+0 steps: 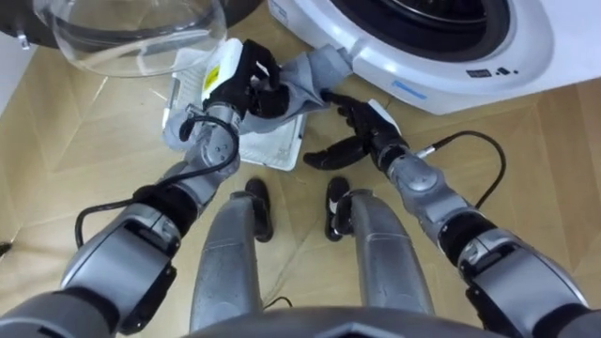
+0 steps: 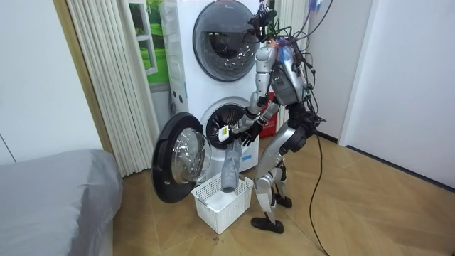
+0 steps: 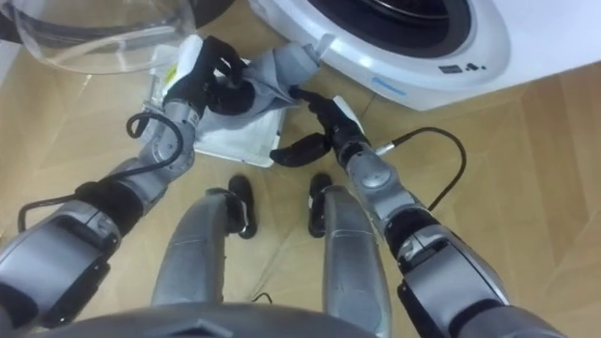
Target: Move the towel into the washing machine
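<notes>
Ideally the left hand (image 1: 246, 83), fingers clamped on the towel (image 1: 305, 73), should lift its hanging end clear of the basket (image 2: 213, 210) into the drum (image 1: 427, 11), with the right hand (image 1: 366, 127), its fingers apart, guiding beside.

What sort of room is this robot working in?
Likely a home laundry corner: a washing machine with its door open, a second machine stacked above, a white basket in front, and a grey towel in the left hand.
</notes>
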Available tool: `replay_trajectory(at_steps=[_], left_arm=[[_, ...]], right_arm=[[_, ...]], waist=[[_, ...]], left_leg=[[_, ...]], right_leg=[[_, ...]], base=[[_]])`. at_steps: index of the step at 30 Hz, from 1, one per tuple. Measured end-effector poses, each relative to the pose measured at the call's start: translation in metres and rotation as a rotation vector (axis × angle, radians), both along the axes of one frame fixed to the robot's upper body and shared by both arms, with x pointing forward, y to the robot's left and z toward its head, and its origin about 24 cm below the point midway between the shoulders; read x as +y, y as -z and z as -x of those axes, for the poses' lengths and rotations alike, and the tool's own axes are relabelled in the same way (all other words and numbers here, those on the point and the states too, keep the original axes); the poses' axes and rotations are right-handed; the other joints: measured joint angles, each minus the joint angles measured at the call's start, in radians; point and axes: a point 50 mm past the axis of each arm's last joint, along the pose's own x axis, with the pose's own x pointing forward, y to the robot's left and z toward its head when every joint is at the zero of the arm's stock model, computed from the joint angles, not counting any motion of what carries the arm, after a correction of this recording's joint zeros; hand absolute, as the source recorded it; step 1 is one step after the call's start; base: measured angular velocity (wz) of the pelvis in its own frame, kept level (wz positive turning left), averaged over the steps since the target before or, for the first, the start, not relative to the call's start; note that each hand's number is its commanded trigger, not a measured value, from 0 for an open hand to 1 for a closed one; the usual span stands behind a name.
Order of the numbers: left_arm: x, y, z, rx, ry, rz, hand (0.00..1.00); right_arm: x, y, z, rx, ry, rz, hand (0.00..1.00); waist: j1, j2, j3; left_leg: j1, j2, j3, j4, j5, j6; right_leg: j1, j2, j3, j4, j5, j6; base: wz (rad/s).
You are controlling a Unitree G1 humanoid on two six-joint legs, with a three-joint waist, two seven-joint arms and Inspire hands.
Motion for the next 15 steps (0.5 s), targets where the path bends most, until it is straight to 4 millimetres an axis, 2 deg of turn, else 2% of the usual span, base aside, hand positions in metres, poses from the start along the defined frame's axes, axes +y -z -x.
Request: replay_trajectory(at_steps=[2,8,10,15], left_arm=[[0.000,0.001,0.001,0.011,0.012,0.000,1.00],[0.006,0.008,0.007,0.040,0.022,-0.026,1.00],[0.006,0.011,0.010,0.031,0.057,-0.092,1.00],[0.009,0.017,0.016,0.012,0.121,-0.222,1.00]], right_arm=[[0.000,-0.001,-0.001,-0.002,0.000,0.001,0.00],[-0.001,0.003,0.003,0.020,-0.008,-0.003,0.00],[-0.003,0.006,0.007,0.033,-0.004,0.000,0.00],[-0.005,0.010,0.011,0.068,-0.008,0.015,0.00]], waist=[[0.002,0.002,-0.0034],[0.001,0.003,-0.0039],[0.002,0.008,-0.0071],[0.000,0.011,-0.0072]], left_leg=[[0.005,0.000,-0.001,-0.004,0.000,0.000],[0.043,-0.005,0.000,-0.013,0.003,-0.001],[0.045,-0.007,-0.004,-0.015,0.005,-0.002],[0.044,-0.010,-0.007,-0.022,0.007,-0.001]], right_leg=[[0.006,-0.001,-0.001,0.002,0.000,0.000],[0.038,-0.004,0.001,0.002,0.000,0.001],[0.042,-0.004,-0.003,0.000,0.000,0.001],[0.042,-0.006,-0.008,-0.006,0.001,0.002]], base=[[0.00],[0.00],[0.05],[0.01]])
